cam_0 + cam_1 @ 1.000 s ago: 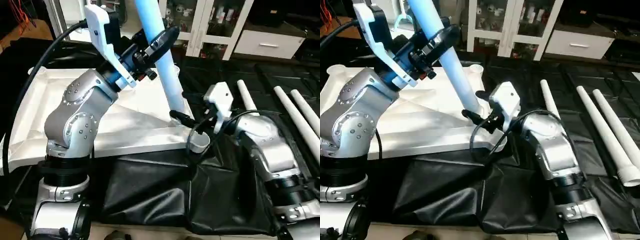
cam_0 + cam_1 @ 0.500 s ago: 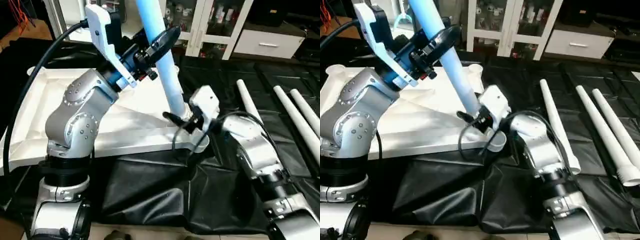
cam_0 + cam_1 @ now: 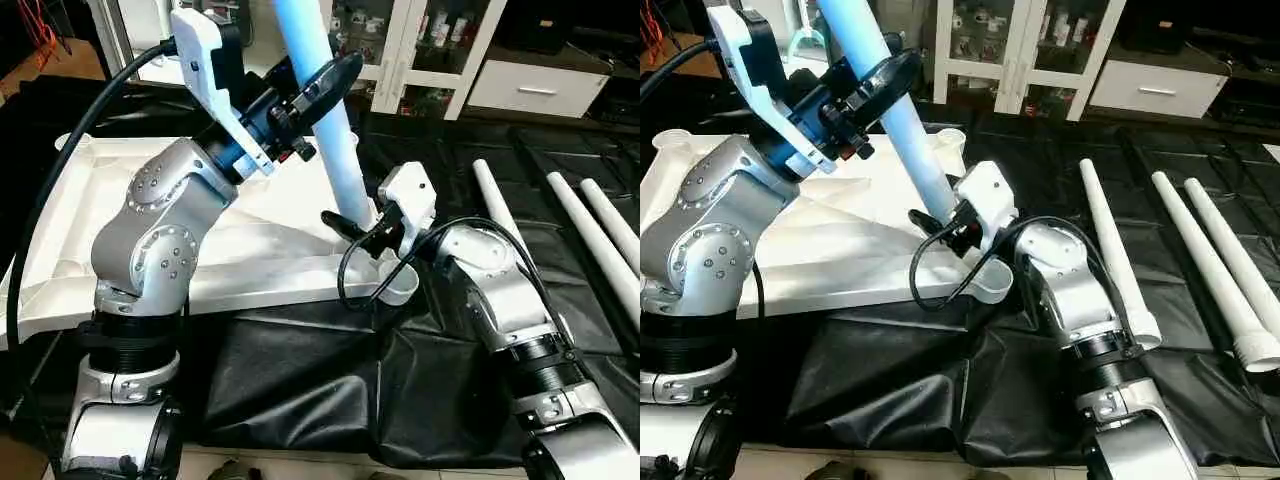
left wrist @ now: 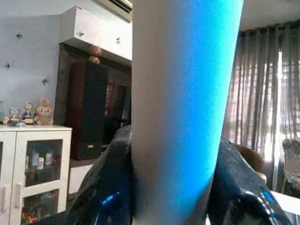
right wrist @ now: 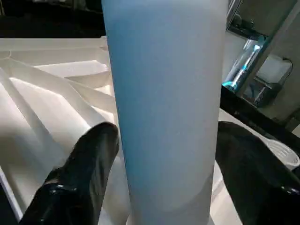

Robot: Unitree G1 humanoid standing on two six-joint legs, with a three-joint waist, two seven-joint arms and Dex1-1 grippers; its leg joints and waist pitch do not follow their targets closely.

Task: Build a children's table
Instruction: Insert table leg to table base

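Head view: four legs (image 3: 1110,250) (one upright).

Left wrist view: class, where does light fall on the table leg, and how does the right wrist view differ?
Left wrist view: the leg is bright blue down one side and grey on the other. Right wrist view: it looks evenly pale; glints show on the black fingers.

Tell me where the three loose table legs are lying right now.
The three loose legs lie side by side on the black sheet at the robot's right, beyond the right arm and clear of the white table top.
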